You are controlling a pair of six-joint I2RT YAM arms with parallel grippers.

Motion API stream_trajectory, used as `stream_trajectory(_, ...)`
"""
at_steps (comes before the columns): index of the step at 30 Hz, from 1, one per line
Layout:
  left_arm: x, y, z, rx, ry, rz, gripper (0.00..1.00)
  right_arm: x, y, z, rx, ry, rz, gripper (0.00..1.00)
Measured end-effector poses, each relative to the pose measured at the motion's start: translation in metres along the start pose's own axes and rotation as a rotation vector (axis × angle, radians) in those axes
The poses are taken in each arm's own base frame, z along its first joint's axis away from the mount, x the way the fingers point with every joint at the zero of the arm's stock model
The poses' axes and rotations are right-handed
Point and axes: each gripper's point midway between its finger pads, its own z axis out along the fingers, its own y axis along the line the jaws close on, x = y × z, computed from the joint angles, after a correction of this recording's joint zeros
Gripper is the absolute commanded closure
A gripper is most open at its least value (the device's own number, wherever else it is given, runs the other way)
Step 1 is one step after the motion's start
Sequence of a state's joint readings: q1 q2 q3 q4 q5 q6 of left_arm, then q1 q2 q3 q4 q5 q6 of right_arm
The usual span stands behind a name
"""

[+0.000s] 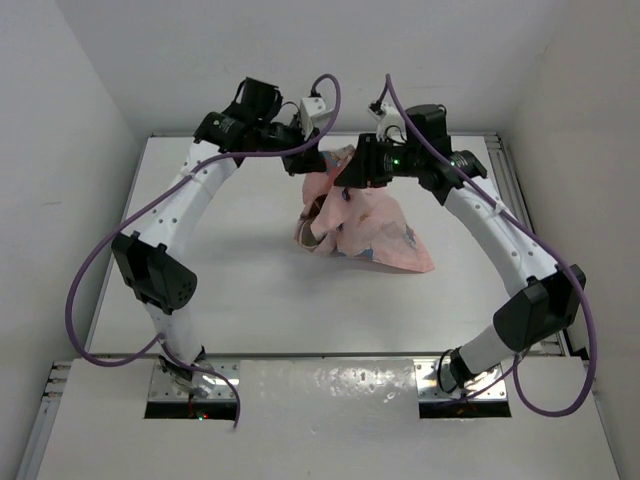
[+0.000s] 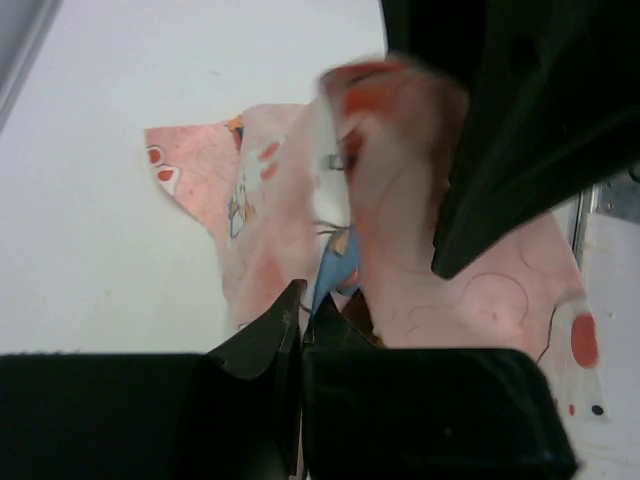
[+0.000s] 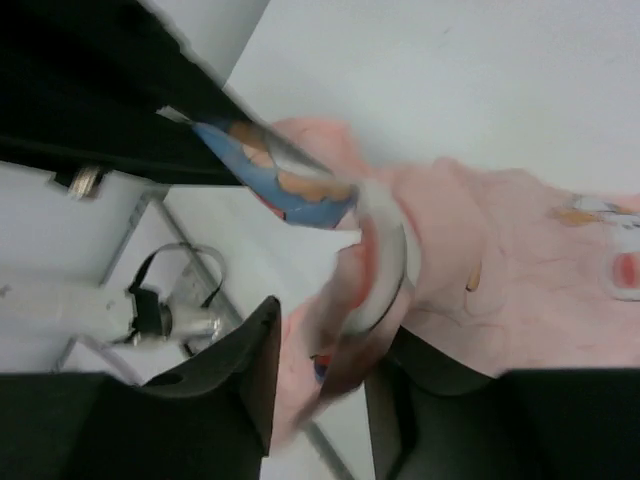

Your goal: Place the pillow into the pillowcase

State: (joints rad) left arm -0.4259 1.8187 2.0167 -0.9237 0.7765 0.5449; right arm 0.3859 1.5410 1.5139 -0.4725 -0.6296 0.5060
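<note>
The pink printed pillowcase lies bunched on the white table, its upper left end lifted between the two wrists. My left gripper is shut, and a fold of the pillowcase is pinched at its tips. My right gripper stands close beside it. Its fingers are apart, with blurred pillowcase cloth hanging between them. A small grey patch at the bunch's left edge looks like the pillow; the rest of it is hidden in the cloth.
White walls close in the table on three sides. A metal rail runs along the right edge. A metal fitting with a black cable shows by the rail in the right wrist view. The arm bases sit at the near edge.
</note>
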Motion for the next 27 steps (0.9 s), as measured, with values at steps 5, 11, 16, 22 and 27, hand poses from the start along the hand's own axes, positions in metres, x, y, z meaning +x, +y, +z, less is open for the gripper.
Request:
stream_trajectory(5,-0.026,0.018,-0.016,-0.14,-0.024,-0.044,1.0,-0.025,-0.034,0.001,0.214,-0.051,-0.01,0.14)
stream_trajectory(11,-0.039,0.025,-0.024,-0.206,-0.048,-0.103,1.0,-0.025,-0.055,-0.009,0.364,-0.113,-0.017,0.01)
stream_trajectory(16,-0.044,0.026,-0.027,-0.218,-0.059,-0.119,1.0,0.022,-0.042,-0.003,0.37,-0.132,-0.088,0.06)
stream_trajectory(22,-0.051,0.029,-0.028,-0.223,-0.073,-0.11,1.0,0.072,-0.036,0.003,0.364,-0.133,-0.148,0.08)
stream_trajectory(27,-0.052,0.029,-0.029,-0.223,-0.073,-0.11,1.0,0.092,-0.062,0.011,0.457,-0.117,-0.106,0.1)
